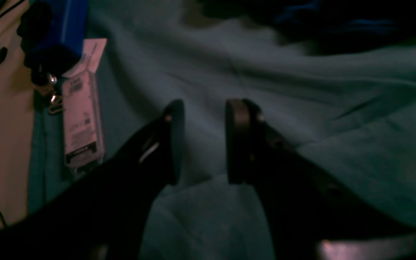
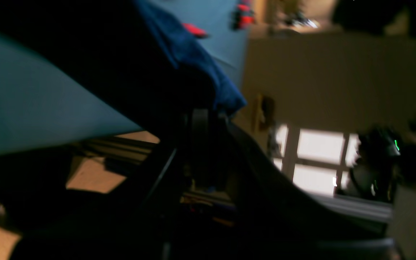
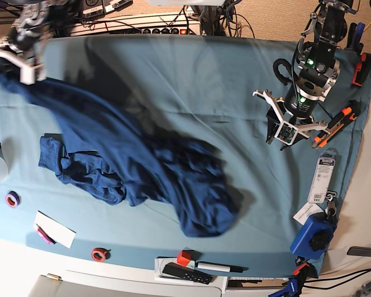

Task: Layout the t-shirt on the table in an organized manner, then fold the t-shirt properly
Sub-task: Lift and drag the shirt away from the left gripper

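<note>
1. T-shirt (image 3: 142, 167): the navy garment lies crumpled across the table (image 3: 191, 74), its bulk heaped from centre toward 6 o'clock in the base view, with one long strip stretched up toward 10 o'clock.
2. That strip runs taut to the right gripper (image 3: 26, 62), which is clamped on the shirt's edge near the table's far corner; this is likely a pull meant to drag the cloth flat for laying out.
3. The right wrist view agrees: blue fabric (image 2: 193, 65) bunches just above the closed jaws, though blur and shadow hide the exact pinch.
4. The left gripper (image 3: 285, 132) hovers at 3 o'clock, well apart from the shirt, its jaws parted and empty over bare teal cloth (image 1: 200, 144), seemingly waiting to take another edge.
5. A sleeve is folded under the heap at 8 o'clock; the collar and hem cannot be made out.
6. The left wrist view is dim, and the shirt is only a dark patch at its top edge.
</note>
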`<control>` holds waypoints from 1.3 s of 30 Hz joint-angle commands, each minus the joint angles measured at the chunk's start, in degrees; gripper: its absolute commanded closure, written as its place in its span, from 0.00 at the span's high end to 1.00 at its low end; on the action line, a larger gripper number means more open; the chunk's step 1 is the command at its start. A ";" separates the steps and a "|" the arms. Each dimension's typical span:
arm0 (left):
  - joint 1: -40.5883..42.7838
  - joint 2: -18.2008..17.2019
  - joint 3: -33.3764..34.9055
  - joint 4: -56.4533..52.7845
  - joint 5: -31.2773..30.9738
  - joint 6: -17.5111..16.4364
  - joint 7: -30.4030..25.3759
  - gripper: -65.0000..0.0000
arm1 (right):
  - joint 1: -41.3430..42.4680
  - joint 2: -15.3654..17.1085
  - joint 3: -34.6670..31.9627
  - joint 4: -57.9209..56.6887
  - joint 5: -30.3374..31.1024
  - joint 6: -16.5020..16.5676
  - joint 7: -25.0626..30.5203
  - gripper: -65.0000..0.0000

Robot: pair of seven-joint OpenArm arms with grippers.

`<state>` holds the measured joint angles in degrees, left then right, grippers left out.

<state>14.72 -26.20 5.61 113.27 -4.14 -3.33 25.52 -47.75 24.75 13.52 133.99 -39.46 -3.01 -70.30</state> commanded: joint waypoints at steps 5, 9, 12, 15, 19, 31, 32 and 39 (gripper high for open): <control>-0.61 -0.48 -0.22 0.87 -0.04 0.24 -1.51 0.31 | -0.33 0.63 5.49 1.01 9.27 -0.26 0.02 0.05; -0.59 -0.48 -0.22 0.87 -0.04 0.24 -1.51 0.31 | -0.33 0.63 5.62 1.01 11.63 1.88 0.50 0.35; -0.59 -0.46 -0.22 0.87 -0.04 0.24 -1.49 0.31 | -0.31 0.63 5.62 1.01 11.56 1.88 2.01 0.36; -0.59 -0.46 -0.22 0.87 -0.04 0.24 -1.49 0.31 | 0.35 0.63 5.62 1.01 11.50 1.84 3.10 0.36; -0.59 -0.46 -0.22 0.87 -0.35 0.24 -1.49 0.31 | 2.34 0.63 5.62 1.01 11.58 1.84 6.43 0.36; -0.59 -0.46 -0.22 0.87 -0.63 0.24 -1.46 0.31 | 24.70 -5.09 3.78 1.01 39.26 15.61 26.45 0.36; -0.59 -0.46 -0.22 0.87 -0.63 0.24 -1.46 0.31 | 26.69 -6.29 2.99 1.01 39.82 15.54 26.56 0.36; -0.59 -0.44 -0.22 0.87 -0.63 0.24 -1.49 0.31 | 40.70 -12.37 -7.15 -11.76 41.18 15.19 28.65 0.36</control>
<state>14.59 -26.22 5.58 113.25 -4.73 -3.29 25.56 -7.49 11.81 5.96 120.60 1.63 12.64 -43.46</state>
